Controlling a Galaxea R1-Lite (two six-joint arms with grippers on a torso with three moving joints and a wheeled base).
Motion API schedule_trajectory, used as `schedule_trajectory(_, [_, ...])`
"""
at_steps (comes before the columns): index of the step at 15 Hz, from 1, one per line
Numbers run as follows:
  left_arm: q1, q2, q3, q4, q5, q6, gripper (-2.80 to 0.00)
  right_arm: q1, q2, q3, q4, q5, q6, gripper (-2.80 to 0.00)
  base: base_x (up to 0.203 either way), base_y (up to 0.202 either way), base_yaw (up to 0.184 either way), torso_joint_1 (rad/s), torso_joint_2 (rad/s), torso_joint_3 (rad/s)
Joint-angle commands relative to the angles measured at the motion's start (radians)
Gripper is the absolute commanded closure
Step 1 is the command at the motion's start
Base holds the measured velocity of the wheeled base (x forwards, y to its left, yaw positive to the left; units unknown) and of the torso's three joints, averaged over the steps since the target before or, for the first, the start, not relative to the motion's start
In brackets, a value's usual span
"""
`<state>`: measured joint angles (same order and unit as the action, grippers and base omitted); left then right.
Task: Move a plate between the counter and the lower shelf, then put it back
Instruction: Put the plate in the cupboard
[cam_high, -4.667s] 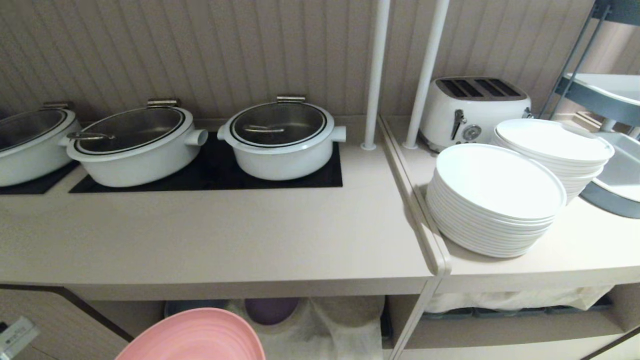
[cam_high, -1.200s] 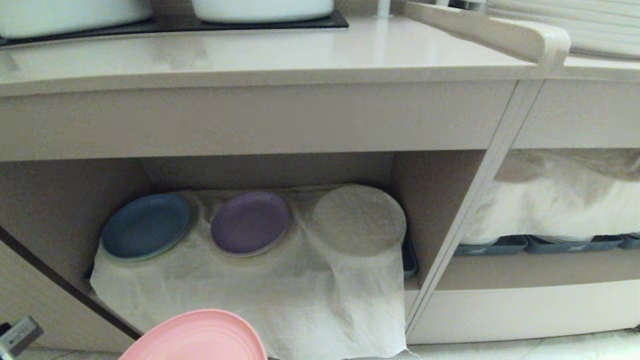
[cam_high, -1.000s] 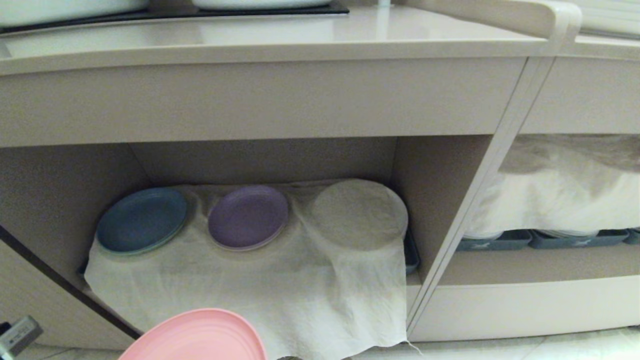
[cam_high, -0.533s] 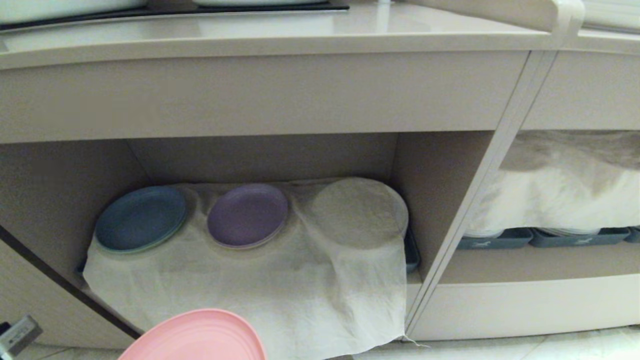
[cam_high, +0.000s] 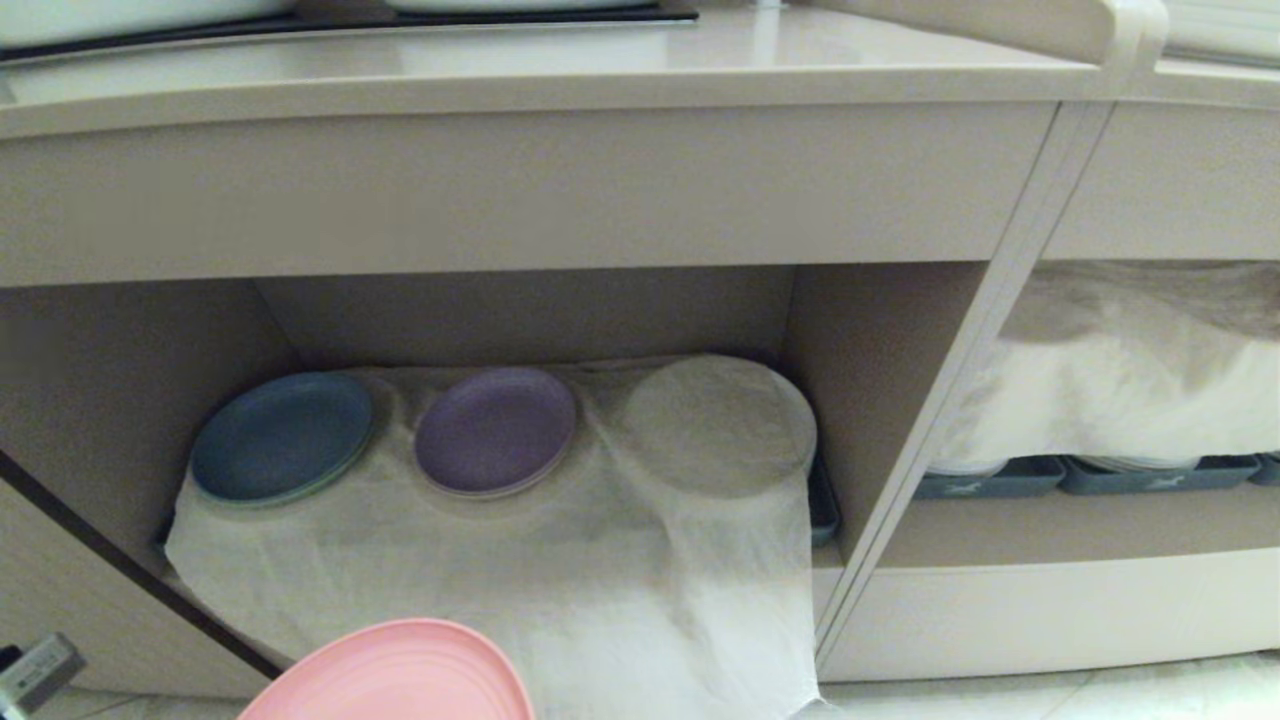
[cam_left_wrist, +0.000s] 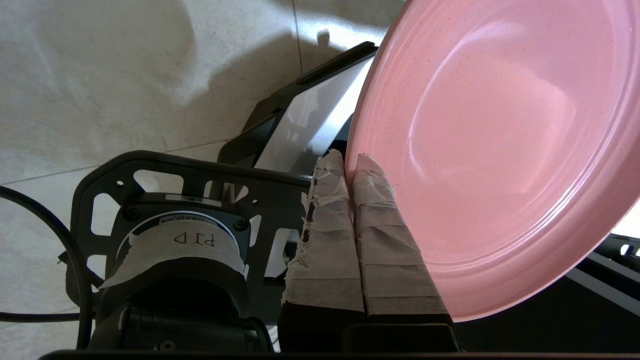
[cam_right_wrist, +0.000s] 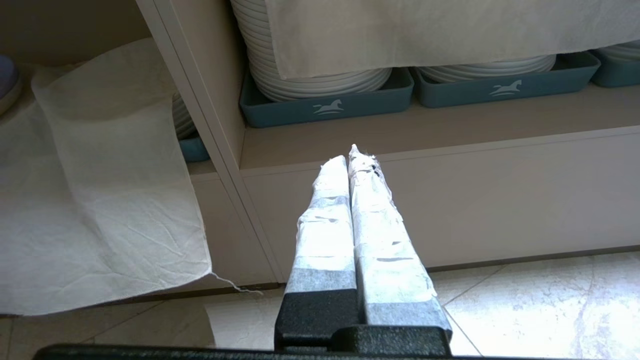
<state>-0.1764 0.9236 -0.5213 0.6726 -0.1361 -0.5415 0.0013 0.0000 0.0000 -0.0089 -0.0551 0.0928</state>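
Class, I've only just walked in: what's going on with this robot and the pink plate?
The left gripper is shut on the rim of the pink plate, holding it low in front of the lower shelf. There a blue plate and a purple plate sit on a white cloth. The pink plate is not yet on the shelf. The right gripper is shut and empty, near the floor by the neighbouring cubby.

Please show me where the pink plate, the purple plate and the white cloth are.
pink plate (cam_left_wrist: 500, 150): left wrist view, its inner face.
purple plate (cam_high: 495, 428): head view, its middle.
white cloth (cam_high: 450, 560): head view, its hanging front.
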Motion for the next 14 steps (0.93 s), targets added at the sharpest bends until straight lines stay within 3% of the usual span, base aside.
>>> schedule_trajectory(1, [0.0, 0.0, 0.0, 0.004, 0.0, -0.003, 0.0, 0.0, 0.0, 0.0, 0.0, 0.0, 0.001, 0.0, 0.0, 0.0, 0.0, 0.0, 0.0, 0.0])
schedule_trajectory(14, [0.002, 0.0, 0.0, 0.002, -0.011, -0.003, 0.0, 0.0, 0.0, 0.0, 0.0, 0.0, 0.001, 0.0, 0.0, 0.0, 0.0, 0.0, 0.0, 0.0])
